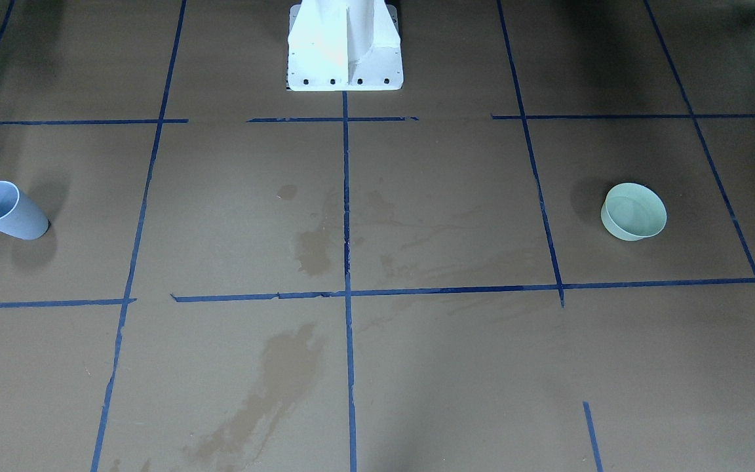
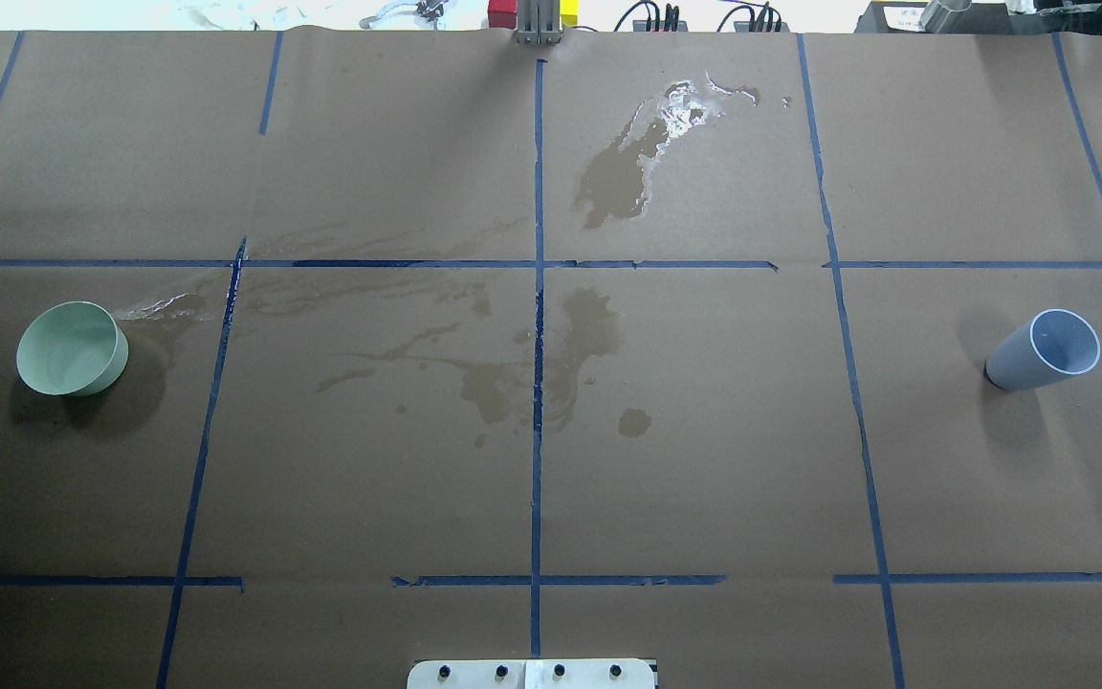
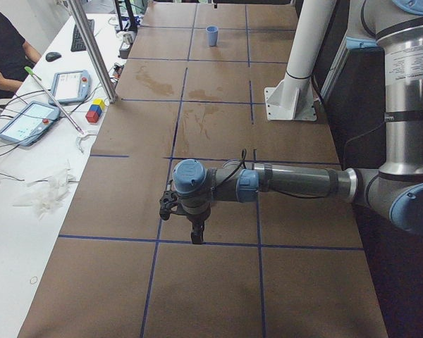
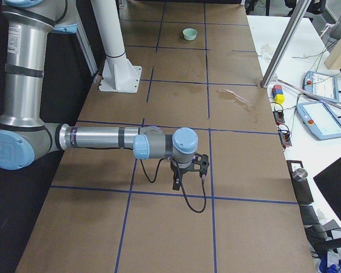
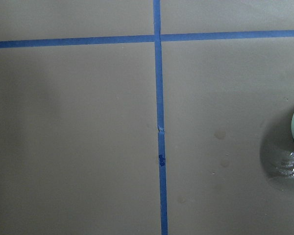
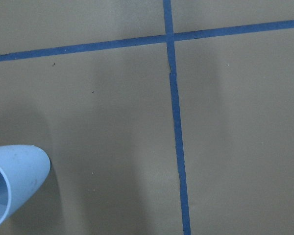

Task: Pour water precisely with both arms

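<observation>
The water (image 2: pixel 687 103) that can be made out lies spilled on the worktop (image 2: pixel 704 459): a glinting patch near the far edge, just right of the centre line, and a smaller shiny streak touching the green bowl (image 2: pixel 73 348) at the robot's left end. Whether the bowl or the blue cup (image 2: pixel 1044 350) holds any, I cannot tell. Both stand upright at opposite ends, well apart, with dull brown stains (image 2: pixel 503 383) and a blue tape grid (image 2: pixel 538 316) between them. The left arm (image 3: pixel 296 182) stretches out low, left gripper (image 3: pixel 196 238) pointing down. The right arm (image 4: pixel 102 138) does likewise with the right gripper (image 4: pixel 175 185). How far either is open cannot be told, and cup and bowl stand free of both. The white pedestal (image 1: pixel 345 49) stands at the robot's edge. Beyond the far edge, a white desk (image 3: pixel 28 183) carries tablets (image 3: pixel 28 121) and coloured blocks (image 3: pixel 95 111), with a person (image 3: pixel 3 46) seated there.
</observation>
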Robot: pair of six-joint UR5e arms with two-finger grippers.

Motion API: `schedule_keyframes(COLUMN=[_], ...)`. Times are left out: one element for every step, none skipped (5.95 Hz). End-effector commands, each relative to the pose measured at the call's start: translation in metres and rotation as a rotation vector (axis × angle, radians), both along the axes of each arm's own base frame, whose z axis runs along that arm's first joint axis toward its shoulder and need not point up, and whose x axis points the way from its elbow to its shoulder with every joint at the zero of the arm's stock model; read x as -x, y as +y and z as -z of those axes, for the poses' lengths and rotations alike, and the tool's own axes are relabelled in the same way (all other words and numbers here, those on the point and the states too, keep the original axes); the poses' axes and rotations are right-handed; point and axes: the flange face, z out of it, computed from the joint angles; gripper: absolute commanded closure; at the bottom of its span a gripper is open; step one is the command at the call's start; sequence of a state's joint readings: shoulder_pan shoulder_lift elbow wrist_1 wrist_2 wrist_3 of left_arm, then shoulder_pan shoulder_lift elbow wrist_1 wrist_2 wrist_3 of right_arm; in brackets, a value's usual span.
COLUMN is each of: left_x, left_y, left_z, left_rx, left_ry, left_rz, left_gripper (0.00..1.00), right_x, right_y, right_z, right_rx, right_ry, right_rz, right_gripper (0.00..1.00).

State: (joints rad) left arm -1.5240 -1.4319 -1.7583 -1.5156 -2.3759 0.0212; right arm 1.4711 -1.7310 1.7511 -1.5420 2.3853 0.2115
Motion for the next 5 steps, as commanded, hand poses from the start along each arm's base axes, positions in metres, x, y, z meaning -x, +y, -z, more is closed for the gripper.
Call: schedule_keyframes(left_x=[-0.0001,-0.0003,-0.0009,-0.0023,-0.0031], left_y=[0.0007,-0.0012,-0.0014,-0.0038,-0.0051], left_z=[0.0019,0.0086,0.0101,0.0097,0.0068], left_rx=[-0.004,-0.016,-0.02,-0.042,-0.046], left_ry=[0.007,0.009,0.009,0.008,0.01], left_rz=[0.002,0.003,0.001,-0.003,-0.003], left_gripper=[0.0,0.0,0.0,0.0,0.0], right_x=[0.0008,0.0009,0.0009,0.0017,0.0023], right_y=[-0.0004,-0.0018,-0.0024,-0.0025,-0.0025], right_z=[0.002,0.0051,0.0062,0.0065,0.0065], right_rx=[-0.014,-0.069,-0.08,-0.079,-0.077], right_ry=[-0.003,-0.008,-0.008,-0.01,-0.01], right_rz=[0.004,0.004,0.003,0.003,0.003], right_gripper=[0.0,0.0,0.0,0.0,0.0])
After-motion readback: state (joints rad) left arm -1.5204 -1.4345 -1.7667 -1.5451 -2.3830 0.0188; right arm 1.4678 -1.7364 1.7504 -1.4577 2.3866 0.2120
